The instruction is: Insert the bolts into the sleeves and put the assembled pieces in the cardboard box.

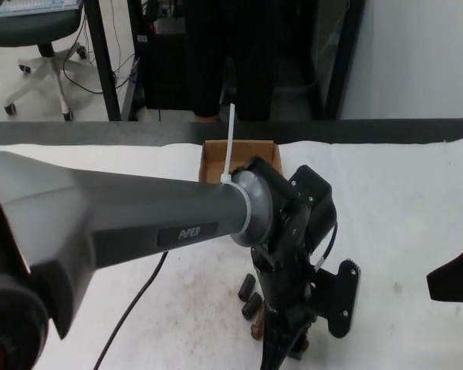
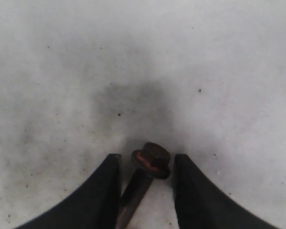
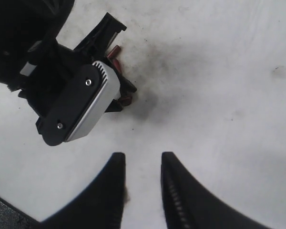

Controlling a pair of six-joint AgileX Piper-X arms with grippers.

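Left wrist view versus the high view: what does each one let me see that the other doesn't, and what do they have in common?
Left wrist view: a bolt up close, lying on the cover between the open fingers of the left gripper.
High view: the cardboard box at the bench's far side, two dark sleeves beside the lowered left arm, and an office chair in the room behind.
Both: the stained white bench cover.

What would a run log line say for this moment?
left pincer: open, straddling bolt | right pincer: open, empty, above cloth | sleeves: lying on cloth | cardboard box: at cloth's far edge
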